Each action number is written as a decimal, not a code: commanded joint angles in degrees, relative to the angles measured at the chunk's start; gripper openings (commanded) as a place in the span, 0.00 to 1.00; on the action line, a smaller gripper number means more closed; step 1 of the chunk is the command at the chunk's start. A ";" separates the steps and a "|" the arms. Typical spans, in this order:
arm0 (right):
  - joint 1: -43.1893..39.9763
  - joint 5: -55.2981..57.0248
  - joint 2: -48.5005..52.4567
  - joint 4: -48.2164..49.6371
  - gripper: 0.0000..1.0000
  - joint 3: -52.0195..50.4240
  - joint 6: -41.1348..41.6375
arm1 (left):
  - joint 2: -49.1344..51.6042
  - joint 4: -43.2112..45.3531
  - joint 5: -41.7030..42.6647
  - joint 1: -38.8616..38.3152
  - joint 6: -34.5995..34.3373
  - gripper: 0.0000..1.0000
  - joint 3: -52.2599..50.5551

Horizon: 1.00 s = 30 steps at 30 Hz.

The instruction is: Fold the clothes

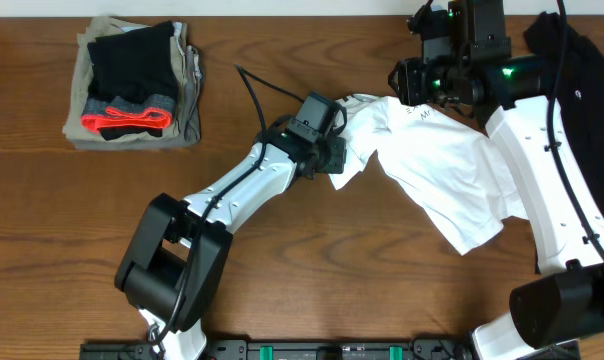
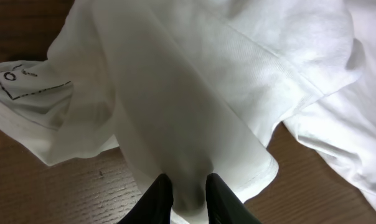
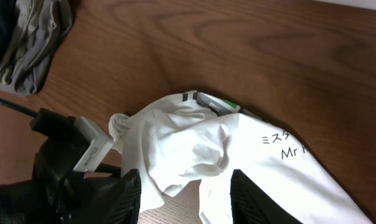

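White T-shirt [image 1: 442, 170] lies crumpled on table [image 1: 382, 290] btwn both arms; print reads "Mr" under katakana. Left gripper [image 2: 188, 188] is part open around a fold of it. Right gripper [image 3: 185, 186] is part open well above it; black shirt [image 1: 585, 55] at far-right edge.

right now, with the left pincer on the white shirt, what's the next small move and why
Probably shut the left pincer and draw it outward, away from the right pincer, to spread the cloth. It is still part open around a fold of the white T-shirt, which lies bunched and creased, not flat; the right pincer hangs open near the collar end.
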 commanded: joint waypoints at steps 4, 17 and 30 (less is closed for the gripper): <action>-0.59 0.37 0.28 -0.13 0.45 -0.35 -0.66 | -1.16 -0.04 -0.33 0.09 0.33 0.22 0.24; -0.61 0.39 0.28 -0.63 0.44 -0.35 -0.68 | -1.16 0.02 -0.48 0.09 0.33 0.06 0.24; -1.92 0.35 0.28 -2.54 0.43 -0.35 -1.07 | -17.94 -13.60 -7.17 7.91 1.01 0.06 10.67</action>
